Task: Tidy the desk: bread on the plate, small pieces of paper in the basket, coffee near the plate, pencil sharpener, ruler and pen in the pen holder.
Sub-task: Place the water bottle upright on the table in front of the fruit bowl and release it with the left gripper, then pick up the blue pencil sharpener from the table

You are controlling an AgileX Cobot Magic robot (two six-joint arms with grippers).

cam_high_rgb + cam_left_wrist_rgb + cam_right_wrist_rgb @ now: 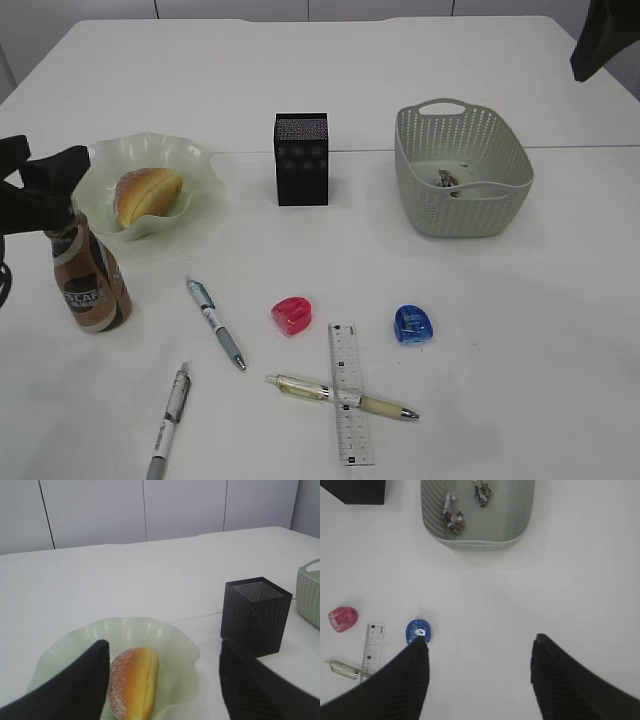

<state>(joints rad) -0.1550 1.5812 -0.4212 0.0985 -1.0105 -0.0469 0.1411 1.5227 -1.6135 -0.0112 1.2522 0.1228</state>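
Blue pencil sharpener [417,631] lay just ahead of the open, empty right gripper [479,680] – nearer that arm – while the left gripper [45,180] stood open above the coffee [90,280].

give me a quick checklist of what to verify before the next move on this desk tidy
1. Golden-orange bun on the ruffled pale green glass plate: ok.
2. Crumpled paper scraps in the grey-green perforated basket: ok.
3. Brown Nescafe bottle upright near the plate: ok.
4. Left gripper open: ok.
5. Right gripper open, nothing held: ok.
6. Pink sharpener, blue sharpener, clear ruler and three pens in the black mesh pen holder: not ok, all on the desk.
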